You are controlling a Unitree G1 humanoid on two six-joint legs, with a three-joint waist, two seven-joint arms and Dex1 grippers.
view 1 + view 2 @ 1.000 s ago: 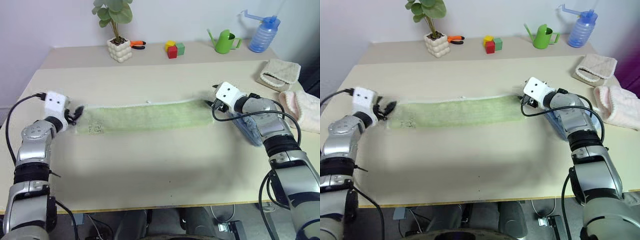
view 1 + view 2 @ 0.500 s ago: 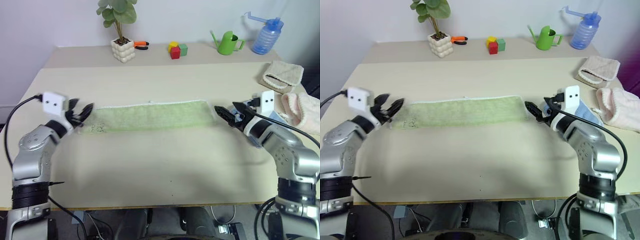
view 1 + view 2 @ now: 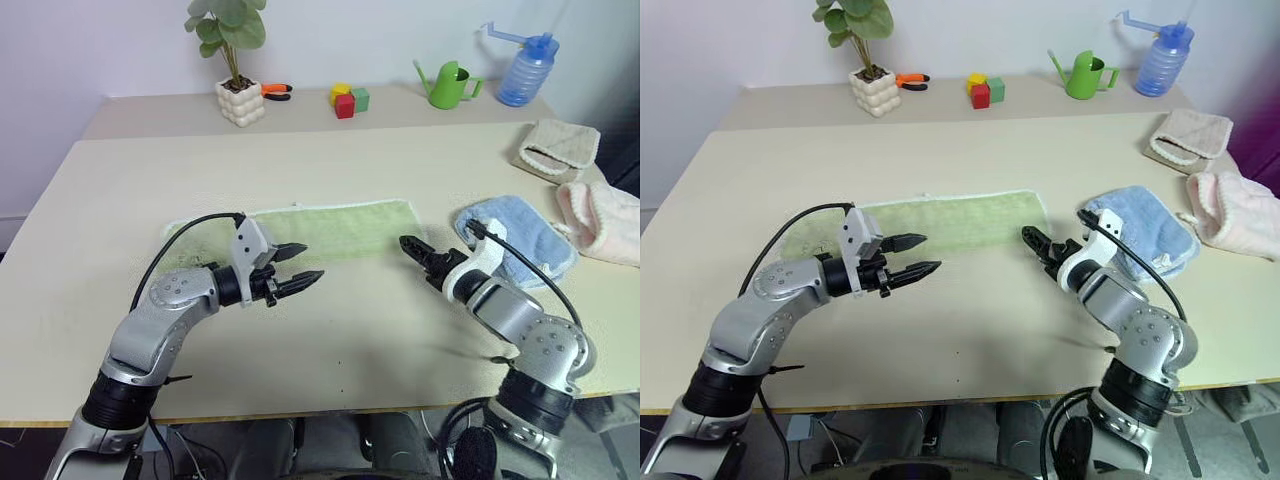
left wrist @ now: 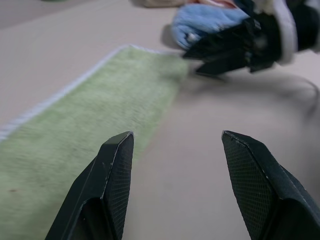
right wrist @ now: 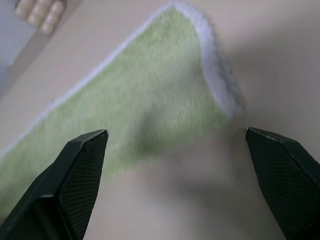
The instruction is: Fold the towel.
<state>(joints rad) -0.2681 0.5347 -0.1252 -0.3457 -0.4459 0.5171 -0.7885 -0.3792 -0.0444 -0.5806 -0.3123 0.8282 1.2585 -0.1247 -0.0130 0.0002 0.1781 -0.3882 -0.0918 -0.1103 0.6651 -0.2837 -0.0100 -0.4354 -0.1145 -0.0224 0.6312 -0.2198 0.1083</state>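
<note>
Both ends let go since a second ago, left claw (image 3: pixel 305 264) and right claw (image 3: pixel 413 250) empty, spread; towel (image 3: pixel 330 226) flat, long axis left-right across tabletop (image 3: pixel 330 160).

The towel (image 3: pixel 330 228) is a nubby, matt green terry cloth with a whitish stitched edge, lying on a smooth, matt beige table (image 3: pixel 330 330). To its right the blue towel (image 3: pixel 520 235) looks like soft, fluffy cloth, as do the beige cloth (image 3: pixel 558 147) and the pink cloth (image 3: pixel 605 220) at the far right. The left gripper (image 4: pixel 172 165) has matt black fingers (image 4: pixel 112 180) with finely cross-hatched pads, and the watering can (image 3: pixel 447 84) and bottle (image 3: pixel 523 70) at the far edge look like glossy plastic.
</note>
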